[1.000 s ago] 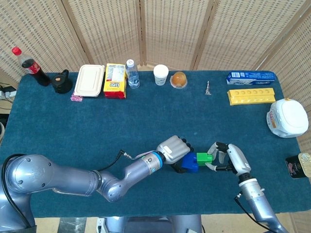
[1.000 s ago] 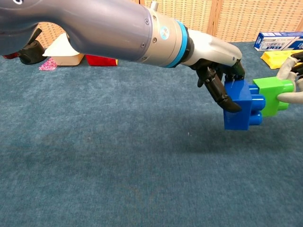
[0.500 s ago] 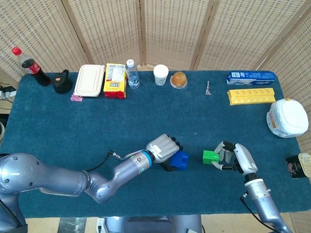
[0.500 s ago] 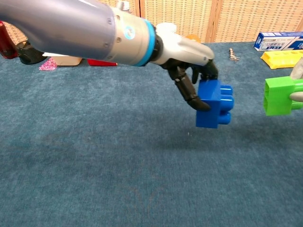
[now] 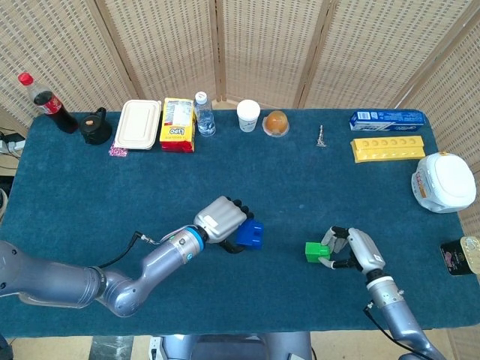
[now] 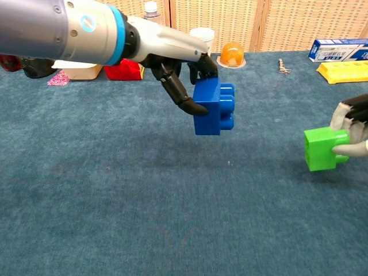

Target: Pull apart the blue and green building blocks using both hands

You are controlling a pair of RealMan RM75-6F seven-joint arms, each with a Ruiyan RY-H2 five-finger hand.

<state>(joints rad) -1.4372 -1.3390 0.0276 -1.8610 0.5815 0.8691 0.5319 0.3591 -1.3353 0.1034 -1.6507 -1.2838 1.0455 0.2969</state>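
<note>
The blue block (image 5: 250, 235) (image 6: 214, 107) hangs above the cloth, held by my left hand (image 5: 222, 222) (image 6: 178, 75), whose dark fingers wrap its left side. Its studs face right, toward the green block. The green block (image 5: 314, 251) (image 6: 322, 149) sits well apart from it, low at the right, pinched by my right hand (image 5: 351, 248) (image 6: 352, 127). A wide gap of bare cloth separates the two blocks.
Along the table's (image 5: 112, 187) far edge stand a cola bottle (image 5: 48, 103), a white lunch box (image 5: 138, 124), a Lipo box (image 5: 178, 124), a water bottle (image 5: 204, 114), a cup (image 5: 248, 115) and an orange object (image 5: 276, 122). At the right lie a yellow tray (image 5: 388, 148), a blue box (image 5: 387, 118) and a white lidded bowl (image 5: 444, 182).
The joined blocks came apart. My left hand carried the blue block leftward; my right hand drew the green block right, then lowered it slightly.
</note>
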